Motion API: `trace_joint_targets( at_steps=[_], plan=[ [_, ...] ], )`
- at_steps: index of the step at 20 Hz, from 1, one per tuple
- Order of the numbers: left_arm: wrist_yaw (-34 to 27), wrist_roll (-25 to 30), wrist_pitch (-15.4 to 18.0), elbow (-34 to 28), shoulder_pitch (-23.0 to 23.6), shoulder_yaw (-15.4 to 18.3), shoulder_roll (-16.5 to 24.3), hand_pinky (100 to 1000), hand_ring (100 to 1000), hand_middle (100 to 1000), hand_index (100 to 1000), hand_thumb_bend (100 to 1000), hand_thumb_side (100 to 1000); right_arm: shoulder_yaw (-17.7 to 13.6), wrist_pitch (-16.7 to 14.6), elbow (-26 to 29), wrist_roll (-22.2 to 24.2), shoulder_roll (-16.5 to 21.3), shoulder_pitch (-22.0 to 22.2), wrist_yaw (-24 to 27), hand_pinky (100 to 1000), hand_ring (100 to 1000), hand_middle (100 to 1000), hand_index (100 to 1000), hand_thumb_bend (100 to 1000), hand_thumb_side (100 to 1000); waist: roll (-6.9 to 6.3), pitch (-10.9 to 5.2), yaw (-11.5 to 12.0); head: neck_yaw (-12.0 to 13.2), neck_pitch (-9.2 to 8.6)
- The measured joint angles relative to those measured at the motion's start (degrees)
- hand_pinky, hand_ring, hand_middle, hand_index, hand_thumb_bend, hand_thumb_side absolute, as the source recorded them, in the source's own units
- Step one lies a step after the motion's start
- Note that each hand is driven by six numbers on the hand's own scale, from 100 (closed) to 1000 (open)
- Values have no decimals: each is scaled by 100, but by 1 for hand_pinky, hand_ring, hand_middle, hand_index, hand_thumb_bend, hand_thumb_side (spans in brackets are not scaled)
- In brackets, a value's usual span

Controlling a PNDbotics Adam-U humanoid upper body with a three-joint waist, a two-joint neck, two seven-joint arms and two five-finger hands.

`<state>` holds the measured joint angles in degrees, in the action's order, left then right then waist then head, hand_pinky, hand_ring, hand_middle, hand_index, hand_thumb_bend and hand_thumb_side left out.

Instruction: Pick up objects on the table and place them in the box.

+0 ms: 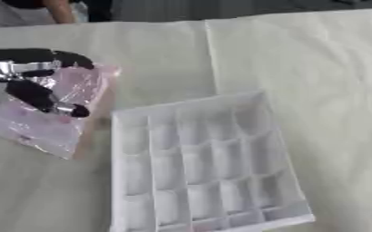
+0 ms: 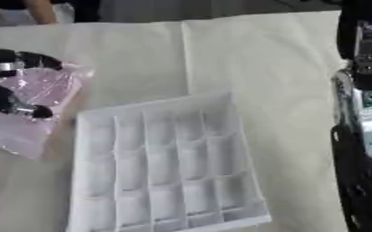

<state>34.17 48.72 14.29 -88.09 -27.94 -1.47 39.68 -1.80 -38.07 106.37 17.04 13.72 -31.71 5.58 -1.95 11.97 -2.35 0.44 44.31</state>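
White box [image 1: 205, 167] lay nearest, lower middle of the frame, slightly askew on the pale cloth-covered surface [image 1: 300, 68]. Shallow tray form, split by thin walls into a grid of small compartments; every compartment visible looked bare, though the near row was blurred.

Right edge of the frame, right eye view: right arm stood as a tall black and silver column, with a green patch midway. Right robot hand [image 2: 362, 190] showed only as a dark mass low at that edge; could not tell how its fingers were set.

Left of the box, middle left of the frame: pink translucent packet [image 1: 50, 115], crinkled and glossy, flat on the surface, its near corner just beside the box's upper left corner. Whether the two touched, could not tell.

Left robot hand [image 1: 32, 84] was over the packet's upper part, black fingers with silver joints spread above the film, one fingertip [image 1: 78, 110] near the packet's middle. Hand looked open over the packet.

A seam ran down the cloth from the far edge toward the box.
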Motion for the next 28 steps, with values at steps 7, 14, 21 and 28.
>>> trace_joint_targets(
  at_steps=[7,14,21,28],
  plan=[
    [293,45,-45,8,54,51,-102,1000,1000,1000,1000,703,712,-2,0,-1,49,1,-1,4,368,623,806,690,100,643,32,54,-4,0,0],
    [1241,158,-157,147,44,350,-202,1000,1000,1000,1000,743,702,-4,-14,-29,104,5,-3,38,365,621,807,684,100,642,48,100,-4,-2,0],
    [1819,230,-282,95,-86,652,-202,1000,1000,1000,1000,723,692,-4,-53,-49,170,6,-6,52,362,620,807,671,100,641,71,128,5,-21,0],
    [1872,244,-350,76,-49,771,-233,1000,1000,1000,1000,715,695,-4,-100,-71,246,8,-43,93,363,621,807,657,100,639,119,178,27,-43,0]
  ],
)
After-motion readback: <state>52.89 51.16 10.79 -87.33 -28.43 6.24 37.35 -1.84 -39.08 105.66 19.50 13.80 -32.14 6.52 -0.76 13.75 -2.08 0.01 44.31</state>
